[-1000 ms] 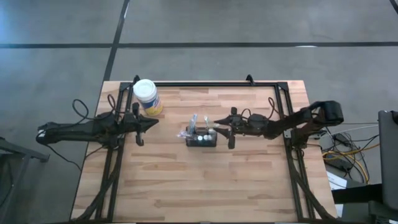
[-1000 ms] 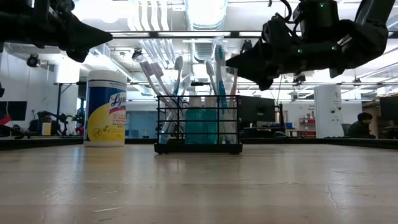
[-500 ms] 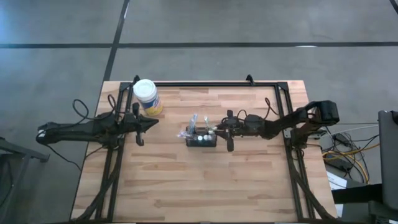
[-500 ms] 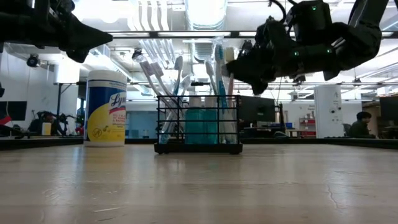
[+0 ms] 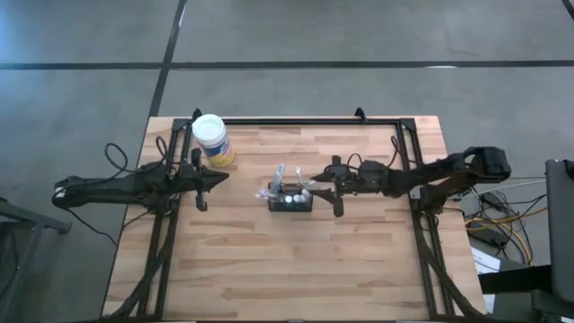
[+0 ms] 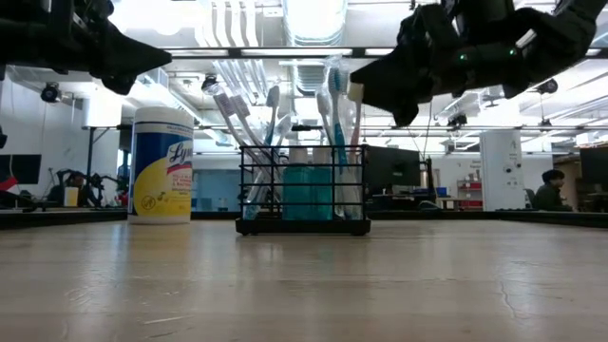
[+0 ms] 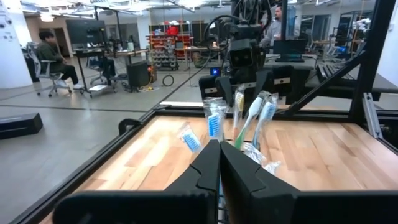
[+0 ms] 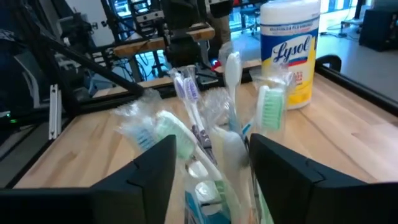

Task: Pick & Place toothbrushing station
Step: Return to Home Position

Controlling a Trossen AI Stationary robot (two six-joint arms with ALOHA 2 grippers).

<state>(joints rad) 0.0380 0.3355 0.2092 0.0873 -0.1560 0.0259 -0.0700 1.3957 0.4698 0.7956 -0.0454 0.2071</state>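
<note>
Several toothbrushes (image 6: 335,114) — wire toothbrushing station (image 6: 302,226); right jaws alongside.

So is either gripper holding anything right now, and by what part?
Nothing is held. The right gripper is open beside the toothbrushes standing in the black mesh holder; the left gripper is shut on nothing.

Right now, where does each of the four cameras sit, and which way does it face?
High: overhead, straight down on the table; both arms show, left gripper and right gripper.
Low: table height, level across at the mesh holder; both arms overhead.
Left wrist: faces the toothbrushes past its shut fingers.
Right wrist: faces them from the opposite side, between its open fingers.
Both wrist views share the toothbrushes.
</note>
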